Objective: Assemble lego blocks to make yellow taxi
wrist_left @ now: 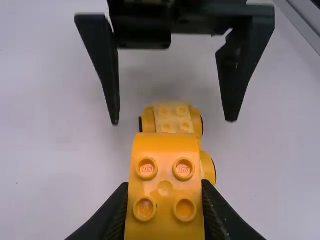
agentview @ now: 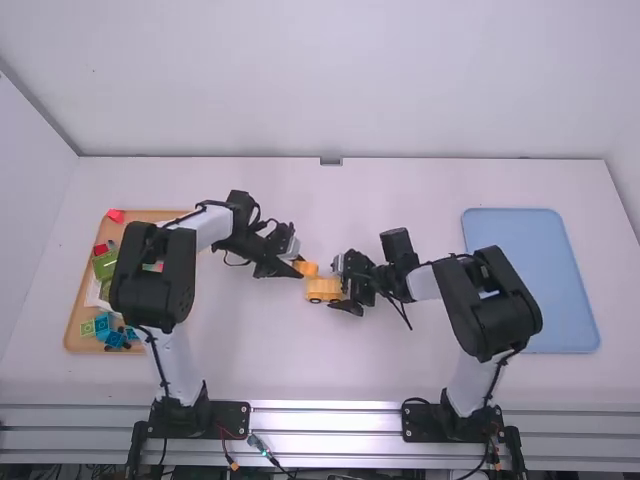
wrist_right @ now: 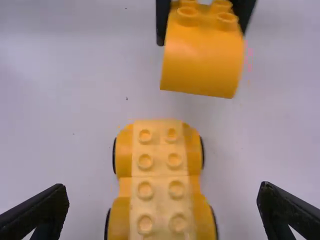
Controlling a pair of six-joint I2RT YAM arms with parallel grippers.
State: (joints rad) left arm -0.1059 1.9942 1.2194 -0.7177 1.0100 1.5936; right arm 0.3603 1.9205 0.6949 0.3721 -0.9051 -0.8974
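pinching a curved yellow block [wrist_left: 165,150] in the jaws of the left gripper [agentview: 298,268], studs [wrist_left: 183,168] outward, with small raised lettering on them. spread wide at the right gripper [agentview: 336,286], with room to either side of the yellow car [wrist_right: 160,175]. held near the car and apart from it. set upright on the white table [agentview: 250,350], between the two arms, with dark wheels at the sides and a paler studded strip along the top. farther out, at the left, partly hidden behind the left arm: a wooden tray [agentview: 75,315], holding green [agentview: 104,264], blue [agentview: 115,339] and red blocks [agentview: 100,248]. far over at the right, behind the right arm: a flat blue tray [agentview: 545,280].
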